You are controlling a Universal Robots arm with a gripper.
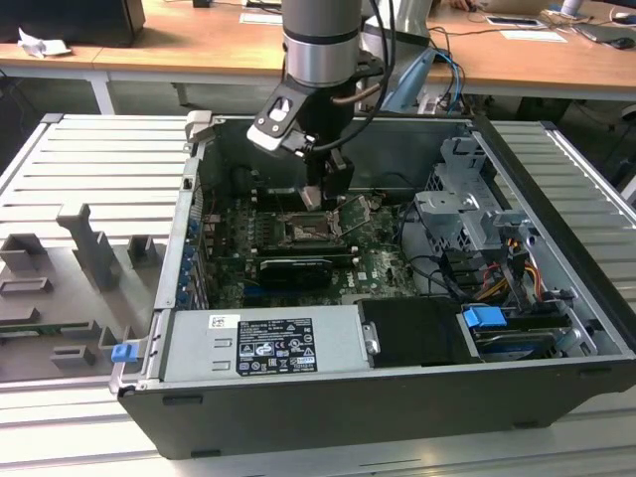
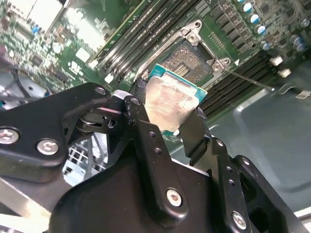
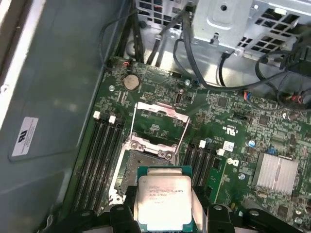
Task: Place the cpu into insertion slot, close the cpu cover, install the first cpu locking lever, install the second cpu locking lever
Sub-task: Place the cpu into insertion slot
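A grey ribbed metal counter [image 1: 89,149] lies in front. Behind it stand light wooden desks [image 1: 199,45] carrying white papers [image 1: 260,17], under even light.

cpu [image 3: 164,201] 1 | insertion slot [image 2: 192,60] 1 | cpu cover [image 3: 163,109] 1 | end effector [image 2: 167,109] 1 | coin cell [image 3: 131,81] 1

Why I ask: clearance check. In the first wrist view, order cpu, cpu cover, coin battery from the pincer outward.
1. Silvery square cpu, in the pincer.
2. Silver framed cpu cover, open beyond it.
3. Round silver coin battery, past that.
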